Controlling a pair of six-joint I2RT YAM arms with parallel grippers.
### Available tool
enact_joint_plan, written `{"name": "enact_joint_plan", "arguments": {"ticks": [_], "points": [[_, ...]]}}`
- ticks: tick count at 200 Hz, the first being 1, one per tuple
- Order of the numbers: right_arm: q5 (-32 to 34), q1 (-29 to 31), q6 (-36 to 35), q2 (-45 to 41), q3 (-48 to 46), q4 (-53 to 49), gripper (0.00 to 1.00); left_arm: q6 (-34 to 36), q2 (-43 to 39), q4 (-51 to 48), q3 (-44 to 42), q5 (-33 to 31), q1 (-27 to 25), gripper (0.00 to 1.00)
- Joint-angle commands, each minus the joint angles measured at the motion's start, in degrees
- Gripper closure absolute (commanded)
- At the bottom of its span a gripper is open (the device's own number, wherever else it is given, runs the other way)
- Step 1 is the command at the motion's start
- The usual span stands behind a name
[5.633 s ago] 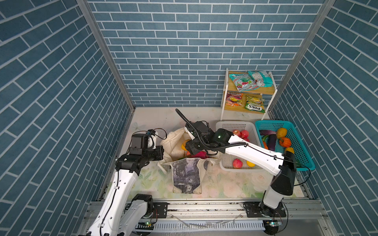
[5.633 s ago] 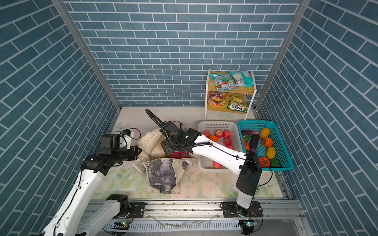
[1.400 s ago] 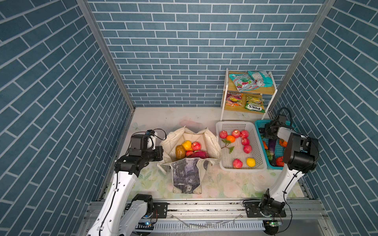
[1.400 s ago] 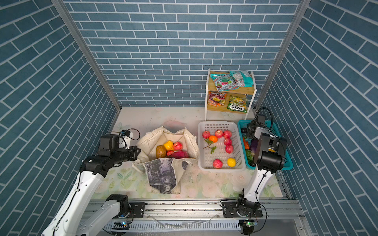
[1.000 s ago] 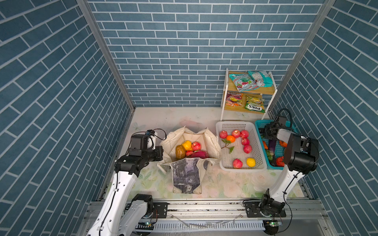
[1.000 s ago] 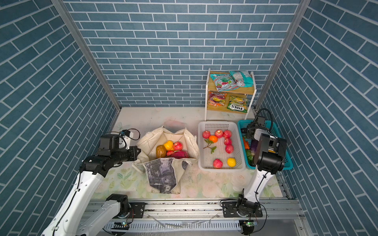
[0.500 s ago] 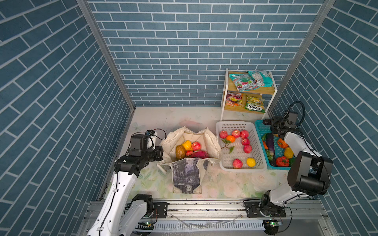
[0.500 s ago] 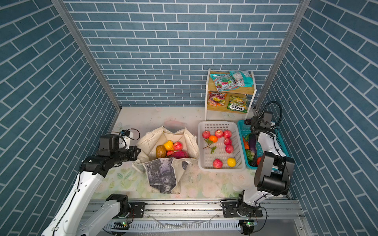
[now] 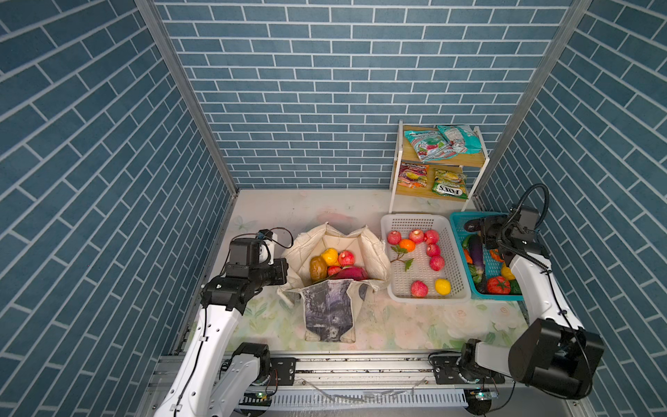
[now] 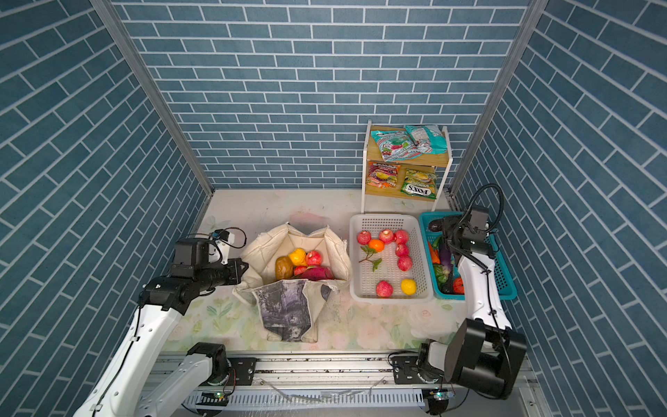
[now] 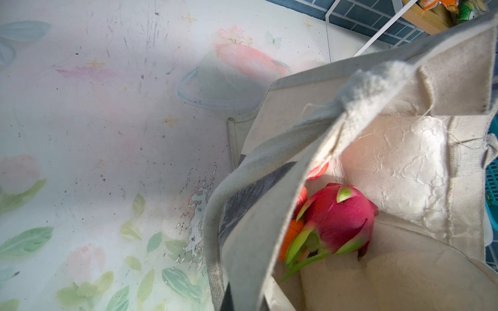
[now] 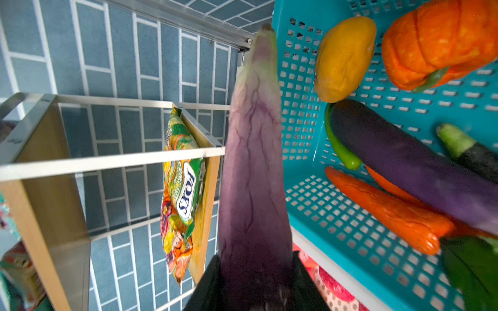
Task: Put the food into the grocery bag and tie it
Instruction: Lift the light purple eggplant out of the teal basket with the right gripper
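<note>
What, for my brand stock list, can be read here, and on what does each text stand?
"FOX'S": on the green and yellow packet, lower board of the shelf; upside down in both top views.
Smaller word beside it: too blurred to read.
Orange packet, teal packets: print too small to read.

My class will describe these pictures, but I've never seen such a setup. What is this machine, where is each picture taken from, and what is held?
Two robot arms work at a table. Two pictures look down from above, nearly alike; two come from cameras on the wrists. The left arm has its jaws shut on the rim of the grocery bag, which holds a dragon fruit and other fruit. The right arm, at the teal basket, grips a purple vegetable. Apples lie in the white basket; snack packets sit on the shelf.
</note>
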Motion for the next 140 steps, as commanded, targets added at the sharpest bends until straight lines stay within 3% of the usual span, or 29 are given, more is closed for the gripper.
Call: {"name": "enact_joint_plan", "arguments": {"ticks": [1,31,72,140], "points": [[-0.8,0.8,-6.6,-5.5,-1.7,-6.6,0.81,0.8,-0.6,0.5,-0.3,0.4,0.1,1.00],[-1.5,3.4,-11.5,-11.9,-3.2,-11.1,0.81,0.7,-0.4,0.8,-0.4,0.9,0.0,1.00],[0.8,12.1,-14.6,-17.8,-4.3,-13.4,0.80,0.7,-0.1,0.9,-0.5,0.8,0.1,1.00],[3.1,30.4,-18.5,-16.0,-3.0,-7.8,0.80,0.6,0.3,0.8,-0.5,0.0,0.0,1.00]]}}
